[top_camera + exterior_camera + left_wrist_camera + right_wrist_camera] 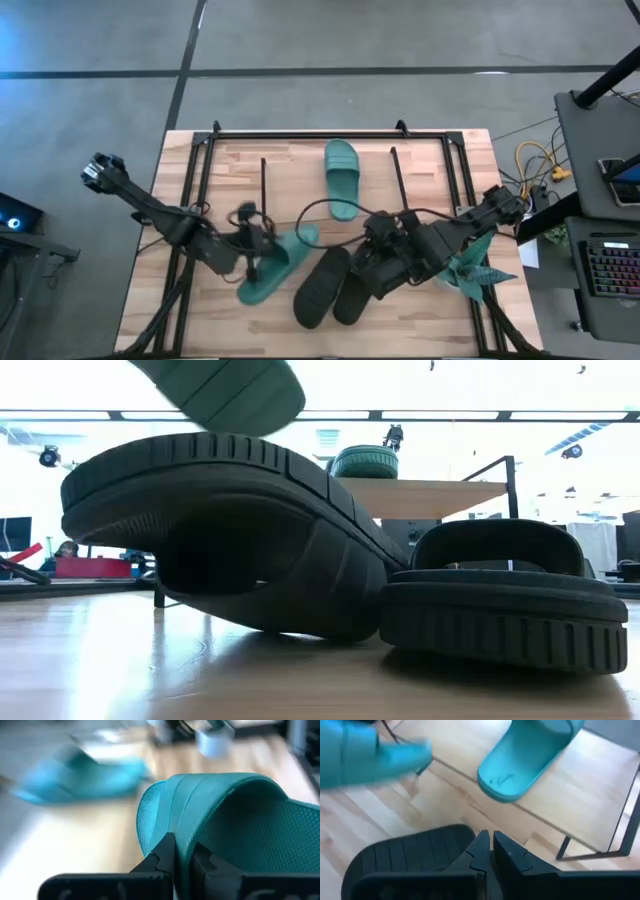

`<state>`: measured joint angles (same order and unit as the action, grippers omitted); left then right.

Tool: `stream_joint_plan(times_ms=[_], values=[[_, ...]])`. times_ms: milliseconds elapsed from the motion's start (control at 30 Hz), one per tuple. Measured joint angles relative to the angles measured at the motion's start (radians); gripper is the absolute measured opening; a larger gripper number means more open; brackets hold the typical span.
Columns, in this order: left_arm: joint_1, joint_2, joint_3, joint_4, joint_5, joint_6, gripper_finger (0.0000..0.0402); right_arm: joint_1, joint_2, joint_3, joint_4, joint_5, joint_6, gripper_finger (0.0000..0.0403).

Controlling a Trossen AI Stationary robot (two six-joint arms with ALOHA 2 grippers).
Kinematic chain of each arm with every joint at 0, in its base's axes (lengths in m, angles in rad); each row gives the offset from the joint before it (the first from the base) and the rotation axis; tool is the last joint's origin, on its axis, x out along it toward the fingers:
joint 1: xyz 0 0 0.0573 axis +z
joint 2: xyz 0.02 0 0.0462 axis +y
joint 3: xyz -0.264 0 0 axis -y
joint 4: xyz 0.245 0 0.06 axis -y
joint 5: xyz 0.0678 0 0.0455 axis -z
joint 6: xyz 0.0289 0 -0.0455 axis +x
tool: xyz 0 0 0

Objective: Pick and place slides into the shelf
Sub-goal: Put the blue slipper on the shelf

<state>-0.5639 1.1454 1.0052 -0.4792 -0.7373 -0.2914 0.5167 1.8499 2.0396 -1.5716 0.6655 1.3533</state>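
Observation:
My left gripper (252,248) is shut on a teal slide (275,268), which hangs high over the table left of centre; the low view shows its sole (230,390) at the top. The other teal slide (341,175) lies flat on the shelf's wooden top board (430,495). Two black slides lie near the front edge. One (320,285) is sole up and leans on the other (500,590), which stands on its sole. My right gripper (490,845) is shut just above and to the right of them. My left gripper pinches the edge of the teal slide's wide strap (186,832) between its two fingers. The fingers come from the table's left, slanting down. The slide is lifted clear of the table and hangs tilted from the fingers. My right gripper stands beside the upturned black slide's ribbed sole (405,855); whether it touches it, I cannot tell.
A green spiky plant (478,268) stands at the table's right side beside my right arm. A large black frame (200,150) runs around the table, and a dark cable (320,205) loops across its middle. Bare wood shows at the front left.

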Motion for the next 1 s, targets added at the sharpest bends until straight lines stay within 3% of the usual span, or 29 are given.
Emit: stream_joint_plan(times_ms=[100,200,333,533,733,1000], values=[[0.026,-0.015,0.037,-0.002,-0.149,0.084,0.0,0.0,-0.003,-0.001,0.0,0.019,0.0,0.0018],[0.103,0.02,0.075,-0.001,-0.213,0.174,0.0,0.0,-0.003,-0.007,0.001,0.045,0.01,0.0018],[0.239,0.128,0.14,-0.026,-0.214,0.198,0.0,-0.001,-0.009,-0.024,0.001,0.076,0.049,0.0018],[0.404,0.318,0.304,-0.244,-0.216,0.167,0.0,-0.001,-0.033,-0.062,-0.001,0.093,0.111,0.0018],[0.472,0.417,0.393,-0.286,-0.175,0.197,0.0,0.003,-0.05,-0.092,0.001,0.108,0.132,0.0018],[0.527,0.515,0.41,-0.288,-0.153,0.196,0.0,0.002,-0.07,-0.147,0.001,0.121,0.143,0.0018]])
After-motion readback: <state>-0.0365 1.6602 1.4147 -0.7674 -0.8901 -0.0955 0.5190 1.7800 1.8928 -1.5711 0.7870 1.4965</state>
